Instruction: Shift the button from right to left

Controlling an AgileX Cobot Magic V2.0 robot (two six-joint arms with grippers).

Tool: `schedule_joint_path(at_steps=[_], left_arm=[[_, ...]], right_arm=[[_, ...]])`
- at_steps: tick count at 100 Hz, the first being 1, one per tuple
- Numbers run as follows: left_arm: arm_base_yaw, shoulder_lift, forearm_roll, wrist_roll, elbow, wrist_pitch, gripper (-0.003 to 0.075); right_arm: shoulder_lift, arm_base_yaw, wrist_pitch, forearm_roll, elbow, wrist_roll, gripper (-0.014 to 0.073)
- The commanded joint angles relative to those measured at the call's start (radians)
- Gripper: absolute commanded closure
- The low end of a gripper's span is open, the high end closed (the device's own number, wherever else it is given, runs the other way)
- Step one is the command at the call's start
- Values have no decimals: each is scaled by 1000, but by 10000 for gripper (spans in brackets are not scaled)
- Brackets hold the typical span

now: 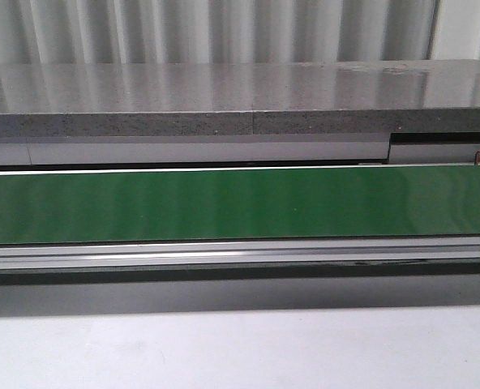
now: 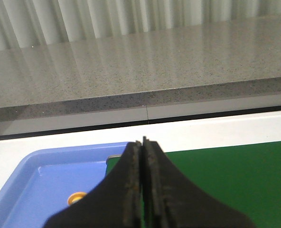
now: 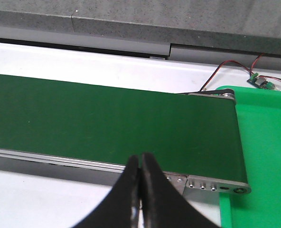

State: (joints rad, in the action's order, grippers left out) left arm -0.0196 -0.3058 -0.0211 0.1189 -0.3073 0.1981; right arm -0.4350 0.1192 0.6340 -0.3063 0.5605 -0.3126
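Blue tray (image 2: pixel 31 175) at the belt's left end — an orange-yellow round cap, seemingly the button (image 2: pixel 77 197), lies inside, part hidden by the left gripper (image 2: pixel 142 190), jaws pressed together, empty. Green conveyor belt (image 1: pixel 240 203) mid-scene. Right gripper (image 3: pixel 140 190) likewise closed, empty — near the belt's right end beside a green tray (image 3: pixel 266 156).

button (image 2: pixel 77 197) in tray (image 2: pixel 31 180), beside belt (image 2: pixel 235 180)
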Motion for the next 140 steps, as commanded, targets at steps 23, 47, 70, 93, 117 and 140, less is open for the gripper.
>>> schedule_joint_path(at_steps=[23, 47, 70, 93, 117, 140], left_arm=[[30, 191, -102, -130, 187, -189, 740], [32, 347, -100, -132, 303, -198, 740], [32, 344, -102, -135, 329, -235, 740], [32, 344, -96, -135, 329, -245, 740], [32, 344, -96, -135, 329, -245, 740], [32, 344, -96, -135, 329, -245, 740]], right_arm=[[-3, -2, -63, -8, 24, -5, 662], [-3, -2, -63, -8, 24, -5, 662], [-4, -2, -58, -8, 24, -5, 662], [-4, -2, -58, -8, 24, -5, 662], [-4, -2, -58, -8, 24, -5, 662], [-4, -2, -58, -8, 24, -5, 662]])
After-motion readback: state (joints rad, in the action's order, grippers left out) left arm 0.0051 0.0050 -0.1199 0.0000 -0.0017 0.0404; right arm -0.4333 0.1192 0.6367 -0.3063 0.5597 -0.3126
